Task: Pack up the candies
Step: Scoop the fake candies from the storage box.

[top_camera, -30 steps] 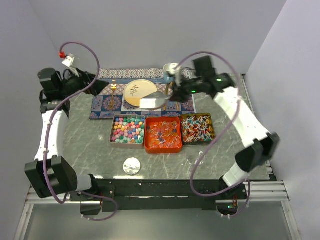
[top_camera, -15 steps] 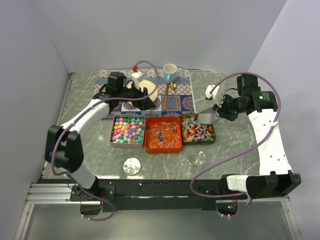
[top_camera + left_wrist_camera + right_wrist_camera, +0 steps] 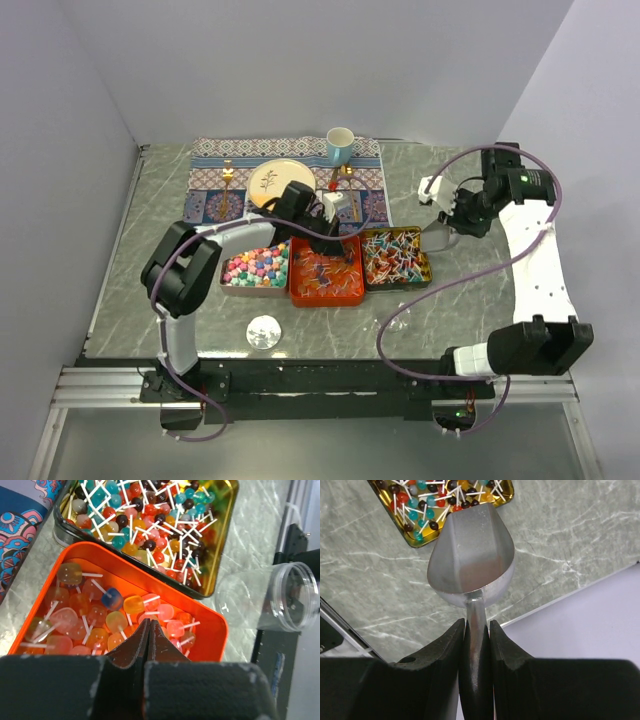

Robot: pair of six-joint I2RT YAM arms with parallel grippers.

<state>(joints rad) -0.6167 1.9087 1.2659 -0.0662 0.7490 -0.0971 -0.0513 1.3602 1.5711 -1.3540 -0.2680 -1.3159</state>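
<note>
Seen from above, three open tins sit in a row mid-table, where either arm can reach them. Pastel lump candies (image 3: 255, 266) fill the grey rectangular tin (image 3: 252, 289), red-orange candies (image 3: 326, 270) the orange rectangular tin (image 3: 326, 301), and multicoloured white-sticked candies (image 3: 394, 256) the gold rectangular tin (image 3: 398, 287). A clear plastic jar (image 3: 396, 320) lies nearer the arm bases. It looks like the thing to be filled.

From the left wrist, the left gripper (image 3: 148, 624) hangs just over the red-orange sweets. Its jaws are pressed together on nothing, so I'd say no pick has been made.

From the right wrist, the right gripper (image 3: 476, 630) pinches the handle of a bare-metal scoop (image 3: 470, 555). The bowl is empty and its lip is at the gold tin's corner, likely lined up to dig in.
</note>
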